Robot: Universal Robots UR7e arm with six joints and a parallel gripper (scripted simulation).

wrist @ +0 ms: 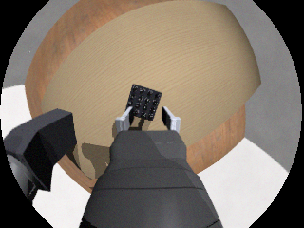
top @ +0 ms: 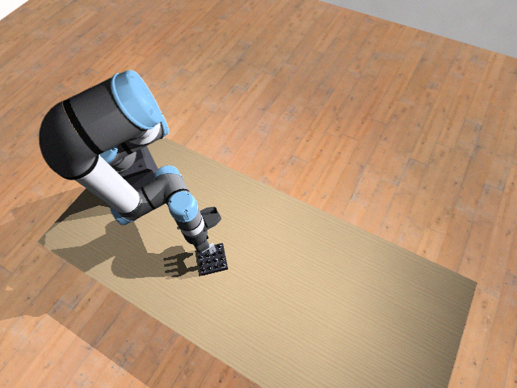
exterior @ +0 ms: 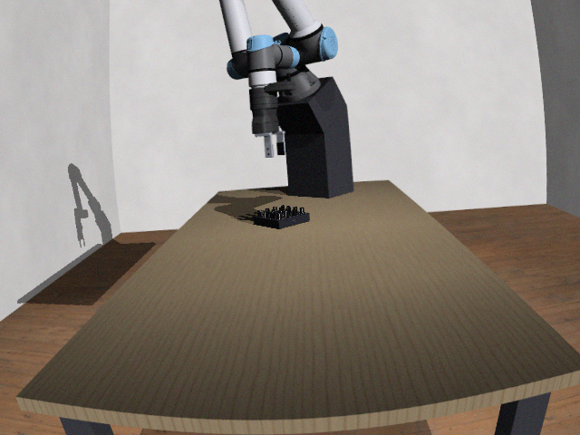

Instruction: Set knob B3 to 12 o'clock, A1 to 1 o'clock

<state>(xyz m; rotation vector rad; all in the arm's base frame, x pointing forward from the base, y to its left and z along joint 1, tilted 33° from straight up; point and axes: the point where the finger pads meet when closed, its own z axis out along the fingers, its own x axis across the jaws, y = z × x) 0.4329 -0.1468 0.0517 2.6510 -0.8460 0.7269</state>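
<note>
The black knob box (top: pixel 213 272) (exterior: pixel 295 220) (wrist: pixel 147 89) stands flat on the table, with several black upright knobs in rows on its top. Small white line marks show on some knobs, but the directions they point, the printed names and the hour marks are too small to read. I cannot tell which side has the socket. My gripper (top: pixel 212 249) (exterior: pixel 275 155) (wrist: pixel 147 112) is open and empty, pointing down high above the table. It touches no knob. In the top view it overlaps the box's upper edge; in the wrist view the box shows beyond and between the fingertips.
The wooden table (top: pixel 334 301) (exterior: pixel 304 327) (wrist: pixel 199 52) carries the box near the robot's end. The dark robot pedestal (exterior: pixel 337 154) stands behind the box in the exterior view. The arm casts shadows beside the box. A dark bracket (top: pixel 212 217) (wrist: pixel 62 135) sticks out from the wrist.
</note>
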